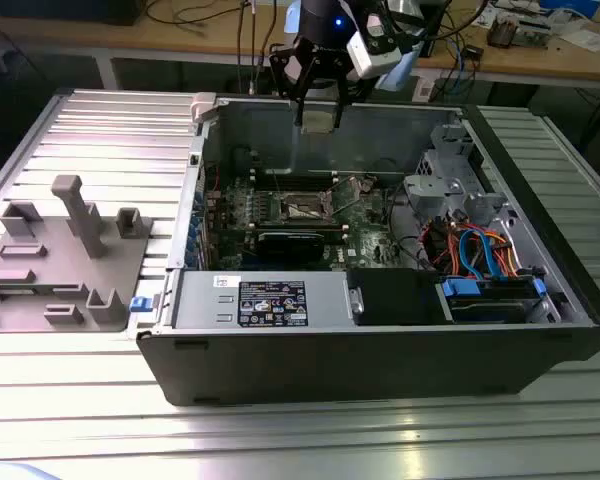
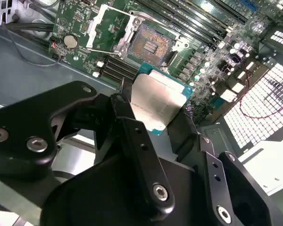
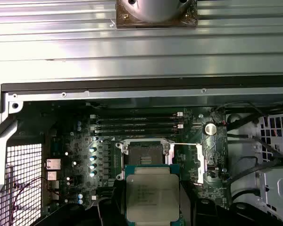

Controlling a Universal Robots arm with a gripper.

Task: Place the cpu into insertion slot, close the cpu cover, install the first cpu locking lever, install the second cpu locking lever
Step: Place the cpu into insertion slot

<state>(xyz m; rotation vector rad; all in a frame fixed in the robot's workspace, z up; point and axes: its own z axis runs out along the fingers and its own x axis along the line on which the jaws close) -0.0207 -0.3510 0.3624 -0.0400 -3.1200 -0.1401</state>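
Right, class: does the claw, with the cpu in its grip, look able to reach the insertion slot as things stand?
Probably yes. The claw holds the cpu above the open case, the cpu cover stands open to one side, and the insertion slot lies bare with nothing over it.

The robot's arm (image 1: 325, 30) hung over the scene in the exterior view, wrist turned so the hand (image 1: 320, 115) pointed straight down. In the second wrist view its two black fingers (image 2: 137, 141) were clamped against opposite edges of the cpu (image 2: 158, 101), gripping it between them.
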